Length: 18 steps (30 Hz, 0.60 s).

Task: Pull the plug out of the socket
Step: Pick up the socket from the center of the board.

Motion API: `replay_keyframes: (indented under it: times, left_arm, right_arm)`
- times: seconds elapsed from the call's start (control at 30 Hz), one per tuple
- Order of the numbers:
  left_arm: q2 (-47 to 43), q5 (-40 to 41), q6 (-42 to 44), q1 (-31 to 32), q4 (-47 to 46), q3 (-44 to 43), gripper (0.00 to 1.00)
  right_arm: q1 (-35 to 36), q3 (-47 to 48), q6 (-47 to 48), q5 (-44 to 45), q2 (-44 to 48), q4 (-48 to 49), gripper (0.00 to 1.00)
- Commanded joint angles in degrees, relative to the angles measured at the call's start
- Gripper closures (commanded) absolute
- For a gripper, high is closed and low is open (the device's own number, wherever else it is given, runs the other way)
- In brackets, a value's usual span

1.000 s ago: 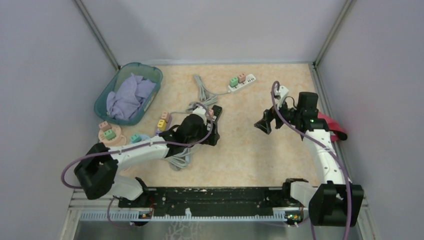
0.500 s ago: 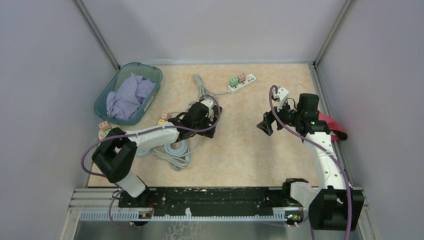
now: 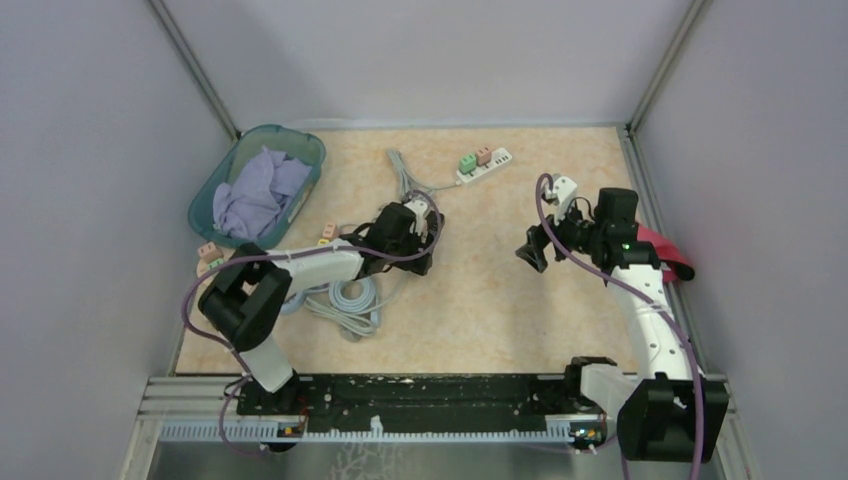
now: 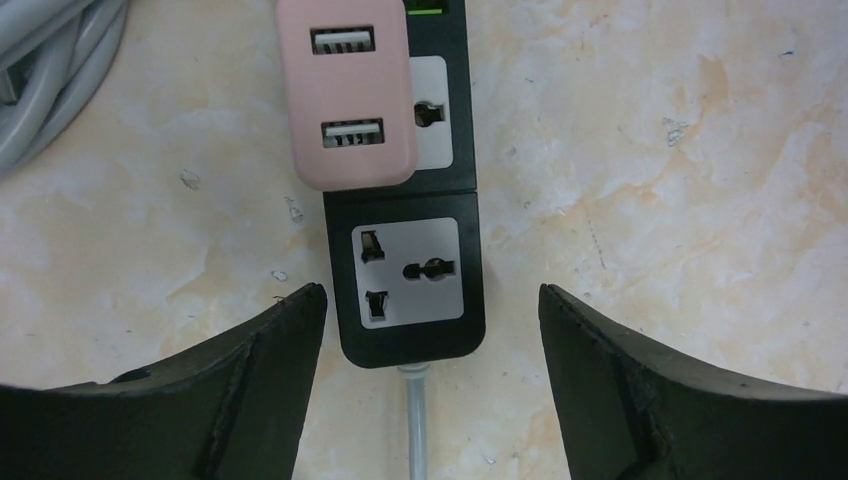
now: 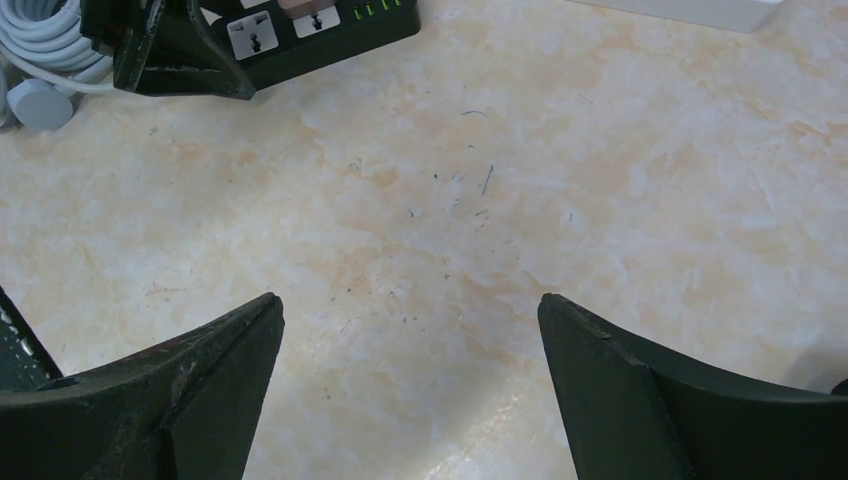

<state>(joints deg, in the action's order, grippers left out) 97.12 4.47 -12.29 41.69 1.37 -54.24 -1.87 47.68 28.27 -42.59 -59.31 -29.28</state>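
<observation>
Left gripper [image 4: 430,300], jaws apart astride near end of black power strip [image 4: 408,345], which runs up-frame w/ pink USB plug [image 4: 347,95] dead ahead at top; right gripper [image 5: 410,300], jaws wide, well off

1. No word, brand, number or sign can be read in any of the views.
2. In the left wrist view, the pink adapter [image 4: 345,95] shows a plain face with two USB slots and no print on it.
3. The black power strip [image 4: 405,290] under it shows white socket plates with bare pin holes and no lettering.
4. In the top view, the white power strip [image 3: 484,165] at the far side of the table is too small to tell whether it bears any marking.
</observation>
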Motion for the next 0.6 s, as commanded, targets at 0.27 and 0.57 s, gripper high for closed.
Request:
replay_keyframes:
  times: [0.27, 0.57]
  left_arm:
    - [4.80, 4.58, 0.10, -0.21, -6.25, 1.01, 0.63]
    - [-3.08, -11.36, 17.52, 2.79, -14.43, 6.97, 0.99]
  right_arm:
    - [0.68, 0.83, 1.25, 0.72, -0.02, 1.22, 0.01]
    - [0.59, 0.10, 3.54, -8.16, -0.94, 0.10, 0.01]
